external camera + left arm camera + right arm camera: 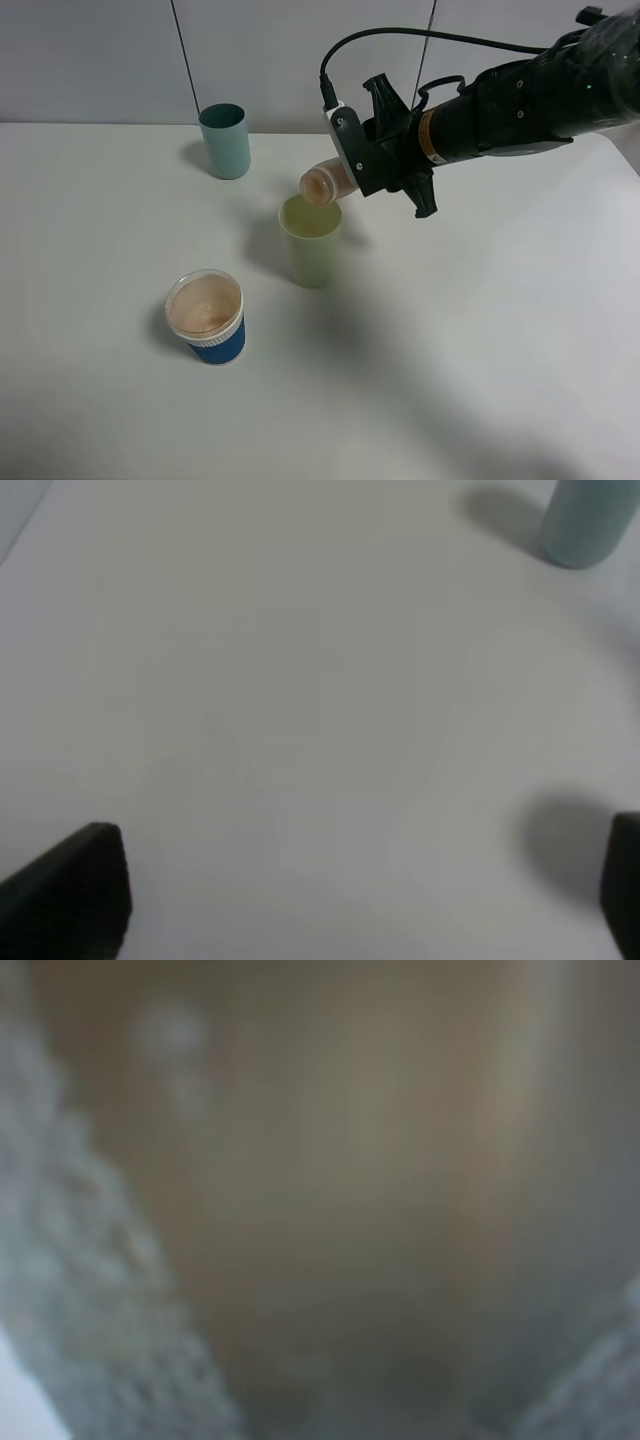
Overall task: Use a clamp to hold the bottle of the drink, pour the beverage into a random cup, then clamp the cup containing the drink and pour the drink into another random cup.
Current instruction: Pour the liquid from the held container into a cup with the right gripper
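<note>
Above the white table, the right clamp hangs over the pale yellow-green cup, closed on the bottle, which is tipped mouth-down just above its rim. Light, thin-walled and probably slick, the bottle wants a gentle mid-body squeeze.

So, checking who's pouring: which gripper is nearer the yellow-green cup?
Right. The right gripper holds the bottle tilted just above the yellow-green cup; the left gripper is outside the high view, and its camera misses the cup.

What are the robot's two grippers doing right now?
Left gripper: open, holding nothing.
Right gripper: closed on the bottle, tipped over the yellow-green cup.
</note>
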You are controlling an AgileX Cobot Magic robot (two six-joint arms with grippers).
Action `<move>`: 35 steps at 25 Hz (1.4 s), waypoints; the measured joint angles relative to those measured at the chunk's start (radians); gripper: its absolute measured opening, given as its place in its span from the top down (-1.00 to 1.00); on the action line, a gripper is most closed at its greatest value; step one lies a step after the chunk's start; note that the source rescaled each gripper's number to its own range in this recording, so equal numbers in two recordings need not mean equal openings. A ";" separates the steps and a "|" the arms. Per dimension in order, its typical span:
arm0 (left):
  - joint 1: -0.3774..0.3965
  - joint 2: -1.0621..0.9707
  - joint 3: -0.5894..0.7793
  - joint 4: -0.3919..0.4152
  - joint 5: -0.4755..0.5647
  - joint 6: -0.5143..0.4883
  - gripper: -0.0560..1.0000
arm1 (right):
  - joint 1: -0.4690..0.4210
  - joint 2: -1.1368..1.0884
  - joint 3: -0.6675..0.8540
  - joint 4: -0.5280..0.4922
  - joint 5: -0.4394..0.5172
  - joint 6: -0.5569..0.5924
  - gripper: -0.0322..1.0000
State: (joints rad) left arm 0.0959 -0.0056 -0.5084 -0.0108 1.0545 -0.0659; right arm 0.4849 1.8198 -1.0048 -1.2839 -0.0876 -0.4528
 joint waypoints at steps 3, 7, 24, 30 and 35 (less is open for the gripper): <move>0.000 0.000 0.000 0.000 0.000 0.000 -0.91 | 0.000 0.000 0.000 -0.005 0.000 -0.002 0.90; 0.000 0.000 0.000 0.000 0.000 0.000 -0.91 | 0.000 0.000 0.000 -0.017 0.000 -0.002 0.90; 0.000 0.000 0.000 0.000 0.000 0.000 -0.91 | 0.017 -0.017 -0.003 -0.061 0.033 -0.009 0.90; 0.000 0.000 0.000 0.000 0.000 0.000 -0.91 | 0.023 -0.017 -0.003 -0.067 0.044 -0.009 0.91; 0.000 0.000 0.000 0.000 0.000 0.000 -0.91 | 0.036 -0.017 -0.004 -0.084 0.068 -0.009 0.91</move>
State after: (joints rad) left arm 0.0959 -0.0056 -0.5084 -0.0108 1.0545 -0.0659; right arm 0.5206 1.8023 -1.0092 -1.3675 -0.0197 -0.4617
